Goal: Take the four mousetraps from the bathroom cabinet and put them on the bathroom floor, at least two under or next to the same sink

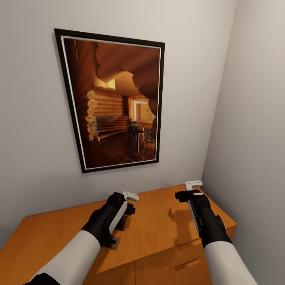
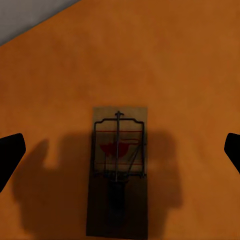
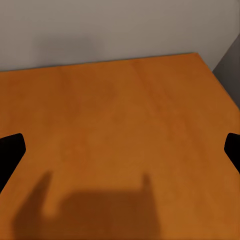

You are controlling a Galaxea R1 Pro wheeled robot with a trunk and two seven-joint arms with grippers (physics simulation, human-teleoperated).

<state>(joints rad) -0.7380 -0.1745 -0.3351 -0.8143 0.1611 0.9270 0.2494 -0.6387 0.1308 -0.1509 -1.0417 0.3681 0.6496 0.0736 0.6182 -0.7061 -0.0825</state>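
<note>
One mousetrap (image 2: 119,170), a small wooden board with a dark metal spring and a red mark, lies flat on the orange-brown cabinet top (image 2: 60,75). In the head view only an end of that mousetrap (image 1: 114,242) peeks out under my left forearm. My left gripper (image 1: 131,202) hovers above it, open, with its dark fingertips (image 2: 10,155) wide apart on either side of the trap and not touching it. My right gripper (image 1: 190,190) is open over bare cabinet top (image 3: 125,115), with nothing between its fingers.
A large black-framed picture (image 1: 114,103) hangs on the grey wall behind the cabinet (image 1: 158,221). A second wall (image 1: 253,130) closes the corner on the right. Drawer fronts with slim bar handles (image 1: 187,263) face me below the top's front edge.
</note>
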